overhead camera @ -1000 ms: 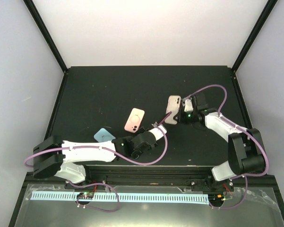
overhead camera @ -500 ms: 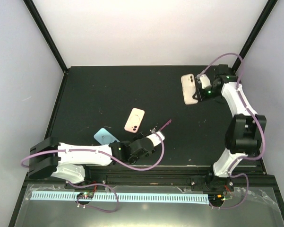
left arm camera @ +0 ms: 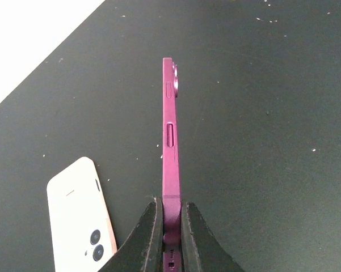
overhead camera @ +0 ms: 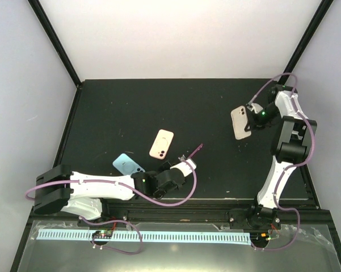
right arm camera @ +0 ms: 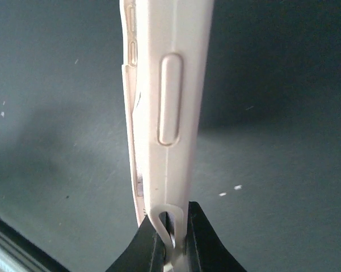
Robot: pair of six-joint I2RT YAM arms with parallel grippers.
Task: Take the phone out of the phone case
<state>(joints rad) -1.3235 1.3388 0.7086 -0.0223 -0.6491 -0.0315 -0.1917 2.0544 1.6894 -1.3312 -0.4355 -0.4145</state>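
Phone case [overhead camera: 241, 122] in raised R end effector [overhead camera: 253, 117].

Pink phone [overhead camera: 161, 144] lay flat on the black worktop [overhead camera: 113, 107], back side up with its two cameras showing. A light blue one [overhead camera: 128, 164], phone or case, couldn't tell, sat near it, closer to the front edge.

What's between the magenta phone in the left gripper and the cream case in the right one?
Nothing: the top external view shows only bare table between the magenta phone and the cream case. The pink phone lies off that line.
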